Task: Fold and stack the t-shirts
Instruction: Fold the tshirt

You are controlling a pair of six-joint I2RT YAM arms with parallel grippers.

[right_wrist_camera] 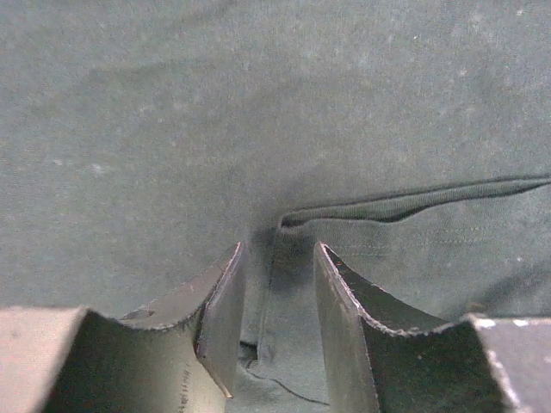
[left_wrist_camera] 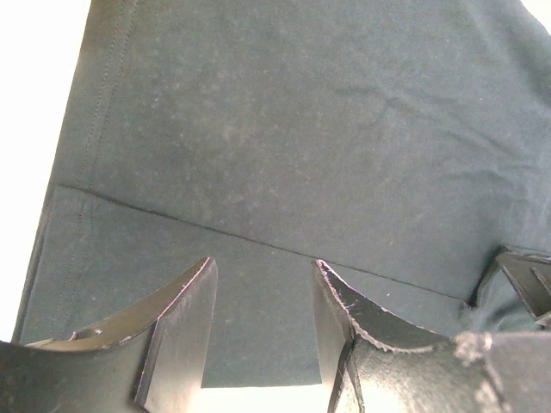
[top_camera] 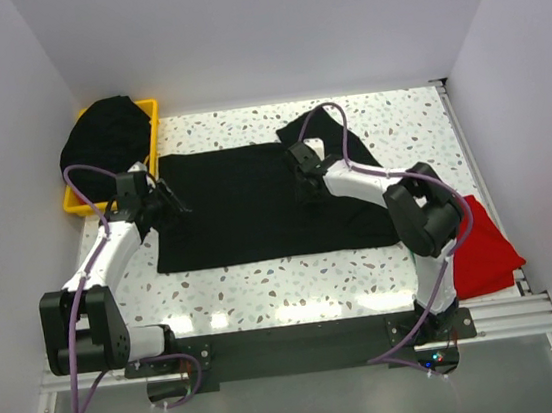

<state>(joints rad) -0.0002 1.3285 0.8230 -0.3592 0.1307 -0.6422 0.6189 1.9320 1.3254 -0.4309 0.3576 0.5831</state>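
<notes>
Far L: a heap of black t-shirts [top_camera: 104, 135] sits in the yellow bin [top_camera: 152, 116]. The L end effector [top_camera: 177, 206] is partly open, w/ nothing in it, over the L edge of the flat black t-shirt [top_camera: 242, 216] on the tabletop [top_camera: 266, 288]. The R end effector [right_wrist_camera: 277, 258] is partly open, closing on a fold of that shirt. A red t-shirt [top_camera: 485, 253] lies far R.

No writing, label, brand, number or sign can be read on the spread black t-shirt [top_camera: 246, 210], the red t-shirt [top_camera: 488, 253] or the yellow bin [top_camera: 153, 124].
</notes>
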